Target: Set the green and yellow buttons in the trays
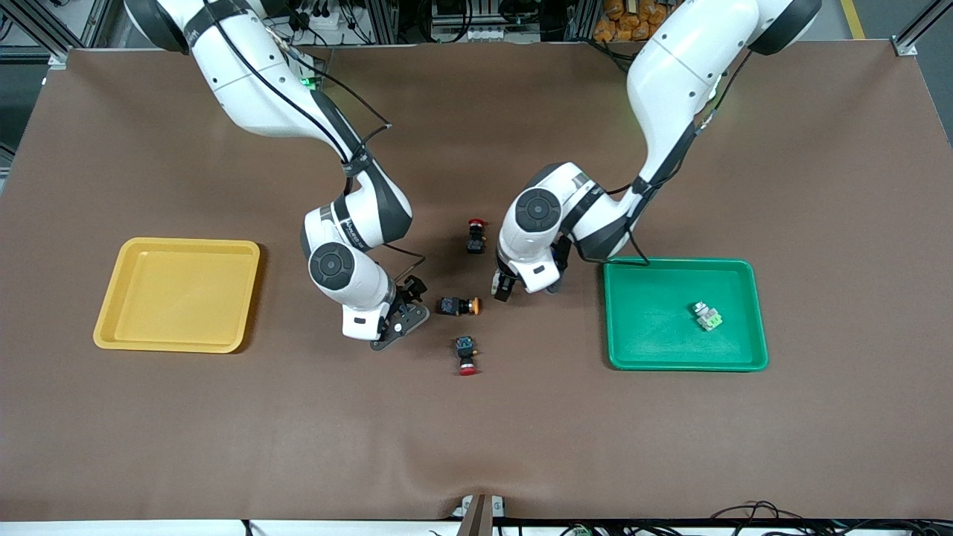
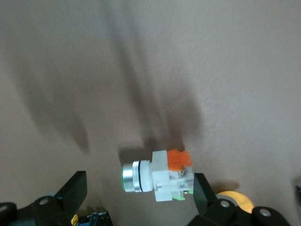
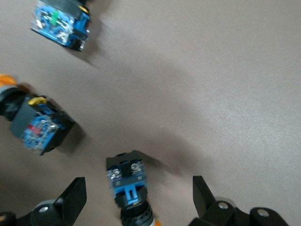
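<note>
While both arms reach down over the middle of the brown tabletop [image 1: 476, 447], neither pincer has hold of anything. The left pincer [image 2: 140, 188] is seen with its jaws spread wide; between its fingers [image 2: 75, 190], lying on its side on the tabletop, a pale-grey green button [image 2: 157, 175] with a green face and an orange part is framed, untouched by either finger. In the front view this button is hidden under the left arm's wrist, and the left pincer [image 1: 514, 286] is placed low, just beside the green tray [image 1: 756, 313].

The right pincer [image 3: 139, 197] is likewise spread wide, low over the tabletop. Between its fingers [image 3: 73, 195] a black-bodied button [image 3: 127, 181] with a blue back is seen, free of both fingers; only a sliver of orange shows at its cap end. In the front view the right pincer [image 1: 394, 316] is in plain view, but that button cannot be made out there.

A yellow button [image 1: 458, 305] lies on its side on the tabletop between the two pincers. A red-capped button [image 1: 467, 355] is found nearer to the front camera than the yellow button, and a second red-capped button [image 1: 476, 235] farther from it.

One green button in tray [image 1: 707, 316] rests inside the green tray, toward the left arm's end of the tabletop. The yellow tray [image 1: 179, 294] is placed toward the right arm's end, well apart from the right pincer.
</note>
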Action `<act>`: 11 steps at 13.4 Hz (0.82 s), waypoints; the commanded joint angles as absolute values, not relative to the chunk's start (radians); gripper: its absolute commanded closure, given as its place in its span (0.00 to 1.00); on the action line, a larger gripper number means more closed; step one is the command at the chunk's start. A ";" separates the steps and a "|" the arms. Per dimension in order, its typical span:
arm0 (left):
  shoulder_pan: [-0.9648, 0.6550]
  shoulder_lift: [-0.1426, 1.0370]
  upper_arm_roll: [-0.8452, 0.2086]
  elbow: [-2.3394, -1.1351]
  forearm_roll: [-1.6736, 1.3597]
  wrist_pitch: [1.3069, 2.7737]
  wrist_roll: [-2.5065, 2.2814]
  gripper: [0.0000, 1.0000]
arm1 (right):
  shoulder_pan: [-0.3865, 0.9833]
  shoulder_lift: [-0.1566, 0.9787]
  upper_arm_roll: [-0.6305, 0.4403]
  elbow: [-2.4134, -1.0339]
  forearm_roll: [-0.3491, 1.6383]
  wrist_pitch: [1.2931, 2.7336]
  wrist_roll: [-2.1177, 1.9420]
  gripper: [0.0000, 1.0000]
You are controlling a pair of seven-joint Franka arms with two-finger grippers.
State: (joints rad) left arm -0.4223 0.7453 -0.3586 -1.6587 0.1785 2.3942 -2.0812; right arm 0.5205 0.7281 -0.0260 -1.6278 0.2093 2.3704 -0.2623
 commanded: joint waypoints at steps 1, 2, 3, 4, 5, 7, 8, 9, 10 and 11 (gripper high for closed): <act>-0.436 0.770 -0.348 -1.635 0.192 2.416 -2.099 0.00 | 0.526 0.736 -0.021 -1.638 0.207 2.396 -0.268 0.36; -0.436 0.775 -0.348 -1.635 0.192 2.418 -2.098 0.00 | 0.528 0.736 -0.021 -1.638 0.207 2.396 -0.268 0.54; -0.434 0.779 -0.348 -1.634 0.192 2.427 -2.098 0.06 | 0.525 0.736 -0.023 -1.640 0.207 2.393 -0.279 0.70; -0.434 0.782 -0.348 -1.634 0.192 2.436 -2.098 0.09 | 0.517 0.735 -0.021 -1.638 0.207 2.385 -0.284 0.86; -0.434 0.788 -0.348 -1.632 0.192 2.439 -2.097 0.09 | 0.514 0.730 -0.023 -1.638 0.207 2.382 -0.279 0.98; -0.434 0.792 -0.347 -1.618 0.190 2.439 -2.097 0.09 | 0.500 0.701 -0.028 -1.629 0.207 2.291 -0.273 1.00; -0.434 0.807 -0.347 -1.602 0.192 2.441 -2.097 0.09 | 0.473 0.671 -0.028 -1.623 0.207 2.208 -0.272 1.00; -0.437 0.822 -0.347 -1.579 0.192 2.442 -2.097 0.09 | 0.442 0.648 -0.029 -1.621 0.207 2.156 -0.278 1.00; -0.437 0.828 -0.344 -1.575 0.192 2.447 -2.097 0.09 | 0.416 0.612 -0.031 -1.621 0.207 2.117 -0.278 1.00; -0.437 0.833 -0.336 -1.572 0.192 2.453 -2.095 0.09 | 0.388 0.591 -0.035 -1.618 0.207 2.073 -0.282 1.00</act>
